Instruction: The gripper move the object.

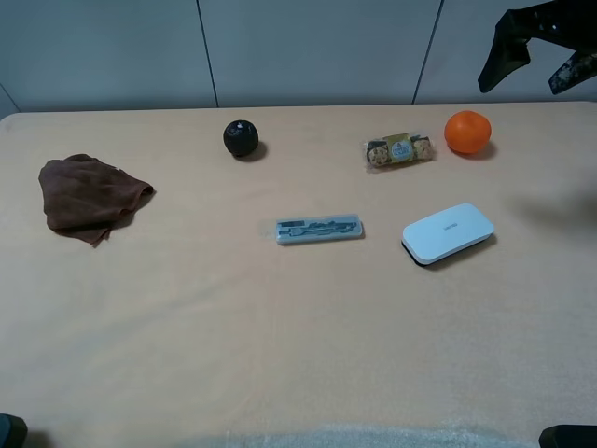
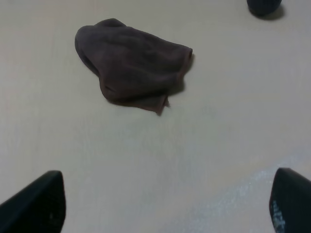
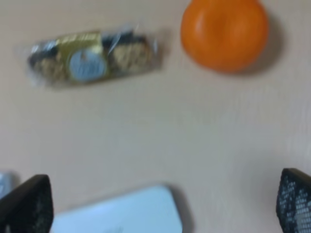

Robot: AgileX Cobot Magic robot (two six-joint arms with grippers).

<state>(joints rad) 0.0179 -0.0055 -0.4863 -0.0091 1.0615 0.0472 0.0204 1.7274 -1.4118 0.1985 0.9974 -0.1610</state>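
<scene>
Black and angular, the right claw hangs in the air above the far right corner of the bench, its fingers spread wide apart and holding nothing. Nearest to it, close to the far edge toward that corner, sits the orange fruit, resting free on the bench with open surface around it. Just beside the fruit, toward the middle, lies a clear packet of cookies, apart from it. Nearer the front from these is a white flat case, and left of that a grey-blue slim case at mid-bench. A small black ball stands near the far edge, left of centre. Over by the left edge lies a crumpled brown cloth, with the left claw held wide apart above bare bench near it.
</scene>
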